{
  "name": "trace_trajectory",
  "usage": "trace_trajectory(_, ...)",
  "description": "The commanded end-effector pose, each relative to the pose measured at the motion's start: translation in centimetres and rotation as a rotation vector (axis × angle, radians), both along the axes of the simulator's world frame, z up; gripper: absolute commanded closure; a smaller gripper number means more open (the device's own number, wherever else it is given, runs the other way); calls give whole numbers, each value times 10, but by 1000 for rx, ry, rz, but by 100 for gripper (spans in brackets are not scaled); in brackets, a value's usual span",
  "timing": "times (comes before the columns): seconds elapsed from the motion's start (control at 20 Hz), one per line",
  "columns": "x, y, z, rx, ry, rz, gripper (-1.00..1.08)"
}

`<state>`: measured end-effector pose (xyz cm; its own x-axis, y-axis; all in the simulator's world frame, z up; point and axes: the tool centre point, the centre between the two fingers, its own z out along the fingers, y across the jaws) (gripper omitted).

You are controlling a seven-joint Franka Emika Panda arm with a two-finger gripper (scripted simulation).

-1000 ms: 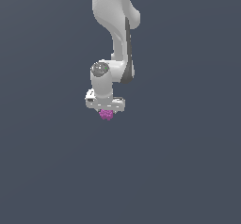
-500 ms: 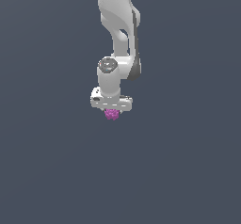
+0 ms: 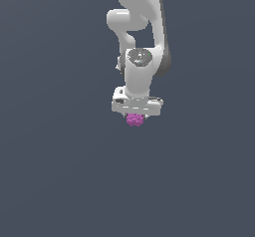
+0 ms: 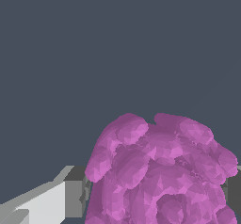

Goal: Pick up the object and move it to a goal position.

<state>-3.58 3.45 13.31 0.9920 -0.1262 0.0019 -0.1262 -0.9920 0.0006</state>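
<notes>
The object (image 3: 135, 120) is a small magenta-purple lumpy cluster. It hangs just under the white gripper (image 3: 135, 115), which is shut on it at the end of the white arm, in mid-air near the middle of the exterior view. The cluster is narrower than the gripper's hand. In the wrist view the object (image 4: 160, 171) fills the near part of the picture, held between a white-grey finger (image 4: 56, 202) on one side and a dark finger edge (image 4: 234, 190) on the other. No goal marker shows in either view.
Only a plain dark blue-grey background (image 3: 50, 156) surrounds the arm (image 3: 142, 27). No table edge, container or other object shows.
The arm and gripper have moved toward the exterior view's right with the object still held. The height has hardly changed.
</notes>
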Motion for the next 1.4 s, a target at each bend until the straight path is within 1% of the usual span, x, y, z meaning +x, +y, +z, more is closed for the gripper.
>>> trace_trajectory(0.0,10,23,18,-1,1,-1,108)
trace_trajectory(0.35,40,83,67,0,1,-2,108)
trace_trajectory(0.7,64,129,103,0,1,-2,108)
trace_trajectory(1.05,84,164,132,1,2,-2,108)
trace_trajectory(1.35,95,183,146,1,2,-2,108)
